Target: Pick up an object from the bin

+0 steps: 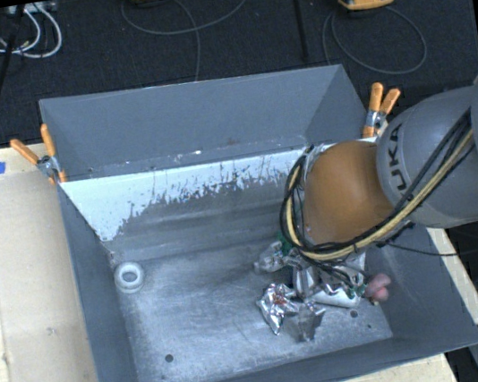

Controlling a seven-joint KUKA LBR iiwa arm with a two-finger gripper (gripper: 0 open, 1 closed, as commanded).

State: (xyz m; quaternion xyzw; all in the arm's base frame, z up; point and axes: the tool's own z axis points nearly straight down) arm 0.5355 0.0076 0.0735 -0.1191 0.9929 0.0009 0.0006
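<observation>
- Several small things lie crowded in the right front part of the grey metal bin (191, 121), and the gripper (307, 297) is down among them.
- The arm (438, 161) comes in over the right rim. Its orange cover (343, 191) and looped cables (291, 213) hang above the cluster and hide part of it.
- Whether the gripper is spread or pressed together cannot be told, because the cover and the clutter mask its tip.
- A crumpled silver foil piece (275, 308) lies on the bin floor just left of the gripper, touching it or nearly so. It is the thing nearest the gripper, and it rests on the floor rather than being lifted.
- A small pink object (379, 289) lies just to the right of the gripper, near the right wall.
- A small pale, shiny piece (271, 260) lies behind the foil, toward the back and close under the cables. Its kind is hard to make out.
- A white part with what seems a green edge (347, 293) sits between the gripper and the pink object. It may belong to the robot.
- A clear ring, like a tape roll (129, 276), lies flat well apart from the rest, by the left wall.
</observation>
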